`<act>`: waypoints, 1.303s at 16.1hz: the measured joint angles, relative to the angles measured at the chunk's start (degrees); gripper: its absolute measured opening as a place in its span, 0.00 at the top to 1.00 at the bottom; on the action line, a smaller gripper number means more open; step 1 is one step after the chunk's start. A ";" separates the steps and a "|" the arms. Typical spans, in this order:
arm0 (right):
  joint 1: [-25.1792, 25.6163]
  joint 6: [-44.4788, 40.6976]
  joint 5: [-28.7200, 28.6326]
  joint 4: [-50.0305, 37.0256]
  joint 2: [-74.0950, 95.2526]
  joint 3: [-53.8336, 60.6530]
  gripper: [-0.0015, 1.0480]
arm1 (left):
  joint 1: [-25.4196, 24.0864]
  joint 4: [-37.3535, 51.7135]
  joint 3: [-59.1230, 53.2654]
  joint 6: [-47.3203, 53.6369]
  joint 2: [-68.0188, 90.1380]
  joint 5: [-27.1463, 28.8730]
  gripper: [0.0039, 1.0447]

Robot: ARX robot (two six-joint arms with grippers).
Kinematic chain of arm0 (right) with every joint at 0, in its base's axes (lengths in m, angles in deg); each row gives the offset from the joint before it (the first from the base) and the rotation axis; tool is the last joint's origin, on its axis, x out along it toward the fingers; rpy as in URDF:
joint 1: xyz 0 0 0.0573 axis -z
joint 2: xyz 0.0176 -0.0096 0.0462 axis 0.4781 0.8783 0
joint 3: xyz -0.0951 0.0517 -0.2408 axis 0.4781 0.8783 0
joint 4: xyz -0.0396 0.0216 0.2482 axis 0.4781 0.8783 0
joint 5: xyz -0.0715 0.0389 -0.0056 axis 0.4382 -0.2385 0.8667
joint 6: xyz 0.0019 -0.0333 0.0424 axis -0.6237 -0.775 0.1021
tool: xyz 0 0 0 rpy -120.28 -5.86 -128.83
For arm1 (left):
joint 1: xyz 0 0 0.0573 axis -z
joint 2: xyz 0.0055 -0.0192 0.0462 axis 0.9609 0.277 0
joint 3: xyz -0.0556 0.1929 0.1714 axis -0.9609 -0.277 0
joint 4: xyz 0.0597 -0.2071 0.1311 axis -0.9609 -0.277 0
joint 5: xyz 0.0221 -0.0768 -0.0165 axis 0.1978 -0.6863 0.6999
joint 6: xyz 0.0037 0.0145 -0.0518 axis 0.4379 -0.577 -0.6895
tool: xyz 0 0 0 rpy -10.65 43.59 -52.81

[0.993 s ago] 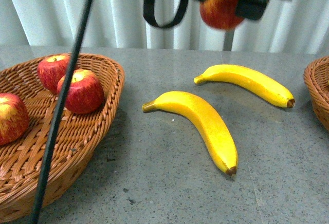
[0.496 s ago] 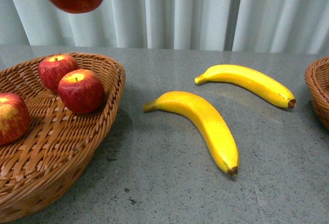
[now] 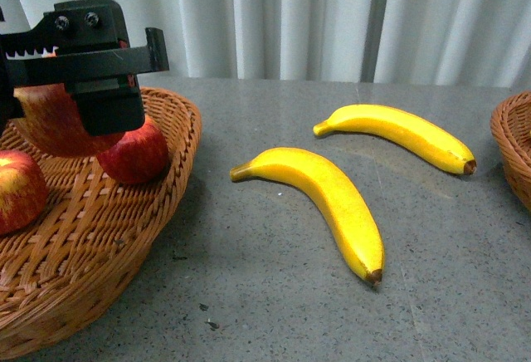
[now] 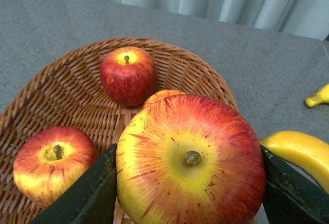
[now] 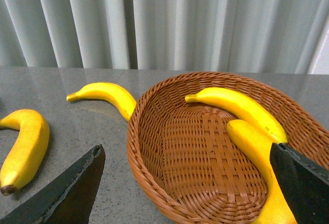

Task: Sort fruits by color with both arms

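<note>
My left gripper (image 3: 83, 71) is shut on a red-and-yellow apple (image 3: 50, 125) and holds it low over the left wicker basket (image 3: 124, 237). In the left wrist view the held apple (image 4: 190, 162) fills the gap between the jaws, stem towards the camera. Apples (image 4: 127, 75) (image 4: 51, 162) lie in the basket (image 4: 205, 75) beneath it, and a third (image 4: 162, 96) is mostly hidden behind it. Two bananas (image 3: 323, 196) (image 3: 398, 134) lie on the grey table. My right gripper (image 5: 185, 183) is open and empty over the right basket (image 5: 154, 183). It is out of the front view.
The right basket (image 3: 514, 142) sits at the table's right edge and holds two bananas (image 5: 236, 106) (image 5: 262, 167). The two table bananas (image 5: 105, 94) (image 5: 25, 147) lie beside it. A pale curtain hangs behind the table.
My left gripper has carried the apple from high over the table's middle to the left and then down over the left basket. The bananas have not moved.
</note>
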 joint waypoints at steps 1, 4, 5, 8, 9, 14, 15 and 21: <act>0.00 0.00 0.00 0.00 0.00 0.00 0.06 | 0.44 -0.17 -0.09 -0.74 -0.87 0.44 0.16; 0.00 0.00 0.00 0.00 0.00 0.00 0.06 | 2.91 2.71 -0.79 0.02 -4.28 2.34 0.06; 0.00 0.00 0.00 0.00 0.00 0.00 0.06 | 3.52 4.20 -1.05 1.03 -5.79 3.08 0.06; 0.00 0.00 0.00 -0.02 0.00 0.00 0.06 | 4.59 6.82 -1.62 3.67 -11.39 3.89 0.06; 0.00 0.00 0.00 0.00 0.00 0.00 0.06 | 4.55 7.43 -2.08 3.74 -13.38 3.96 0.06; 0.00 0.00 0.02 0.02 0.00 0.00 0.06 | -5.55 10.34 -12.92 13.40 -26.84 -10.16 0.33; 0.00 0.00 0.00 -0.02 0.00 0.00 0.06 | -7.43 10.49 -15.34 14.78 -28.61 -12.31 0.40; 0.00 0.00 0.00 0.00 0.00 0.00 0.06 | -17.57 10.16 -25.79 17.11 -39.43 -23.26 1.00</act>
